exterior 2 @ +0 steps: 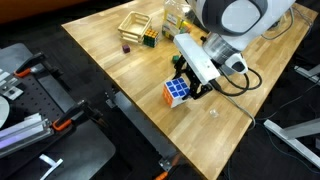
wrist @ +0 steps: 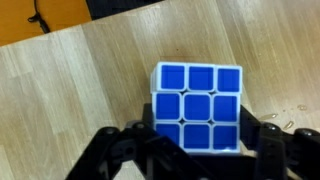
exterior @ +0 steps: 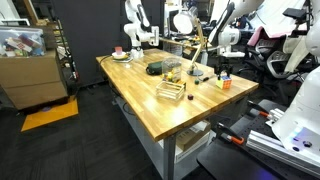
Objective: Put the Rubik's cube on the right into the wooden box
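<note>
Rubik's cube on tabletop between fingers of downward-angled tool; grip impossible to tell.

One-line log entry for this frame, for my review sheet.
stage: grasp | claw: straddles Rubik's cube, closure unclear | wooden box: away across table, cube not inside

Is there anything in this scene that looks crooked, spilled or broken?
Nothing stands out. The Rubik's cube sits between the fingers with its blue face intact, and the wooden box stands upright on the table. No spill is visible.
</note>
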Motion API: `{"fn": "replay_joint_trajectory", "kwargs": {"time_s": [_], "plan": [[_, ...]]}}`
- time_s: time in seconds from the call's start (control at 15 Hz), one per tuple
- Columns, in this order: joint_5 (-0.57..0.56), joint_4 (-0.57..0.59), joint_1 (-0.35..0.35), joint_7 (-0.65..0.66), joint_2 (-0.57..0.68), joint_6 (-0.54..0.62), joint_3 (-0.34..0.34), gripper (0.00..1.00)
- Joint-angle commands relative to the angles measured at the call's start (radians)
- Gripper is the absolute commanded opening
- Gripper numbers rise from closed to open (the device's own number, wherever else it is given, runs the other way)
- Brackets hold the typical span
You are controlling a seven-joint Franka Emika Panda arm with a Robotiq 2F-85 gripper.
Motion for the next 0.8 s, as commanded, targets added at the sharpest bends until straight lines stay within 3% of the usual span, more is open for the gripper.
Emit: {"fn": "replay_joint_trajectory", "kwargs": {"time_s": [0.0, 0.47, 0.73], "plan": [[0.002, -0.019, 0.001, 0.02, -0.013, 0.041, -0.004, 0.53], [-0.059, -0.115, 0.042, -0.012, -0.11, 0.093, 0.0, 0.53], [-0.114, -0.186, 0.101, -0.045, -0.194, 0.096, 0.023, 0.53]]}}
